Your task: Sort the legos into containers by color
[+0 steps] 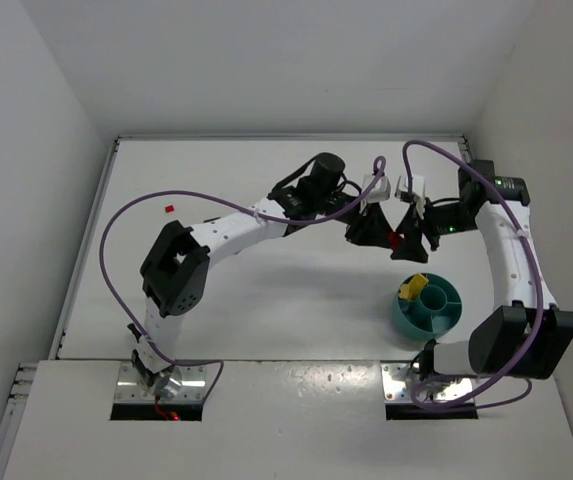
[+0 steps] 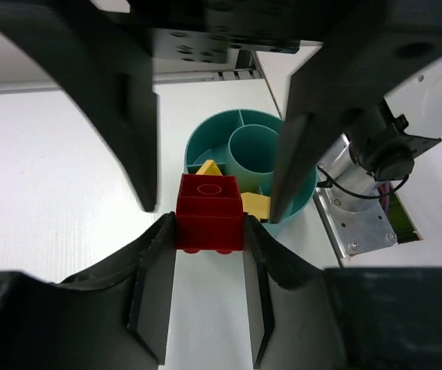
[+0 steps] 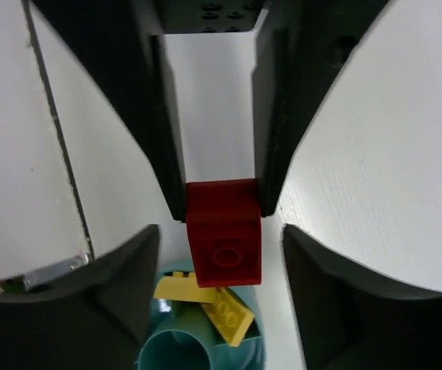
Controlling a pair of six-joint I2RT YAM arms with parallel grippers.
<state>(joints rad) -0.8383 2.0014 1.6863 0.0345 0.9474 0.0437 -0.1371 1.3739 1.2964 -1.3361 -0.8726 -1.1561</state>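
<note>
My left gripper (image 1: 374,232) is shut on a red lego (image 2: 209,210) and holds it in the air just beyond the round teal bowl (image 1: 436,322). In the left wrist view my left gripper (image 2: 209,225) clamps the lego's two sides. My right gripper (image 1: 413,243) faces it, open, with its fingers on either side of the same lego (image 3: 222,239) without touching it. In the right wrist view my right gripper (image 3: 221,233) stands wide apart. Two yellow legos (image 1: 413,288) lie in one outer compartment of the bowl. No lavender lego is in view.
A second small red lego (image 1: 170,209) lies on the white table at the far left. The right arm's base plate (image 2: 355,223) sits just beside the bowl (image 2: 205,139). White walls close the table at the back and sides.
</note>
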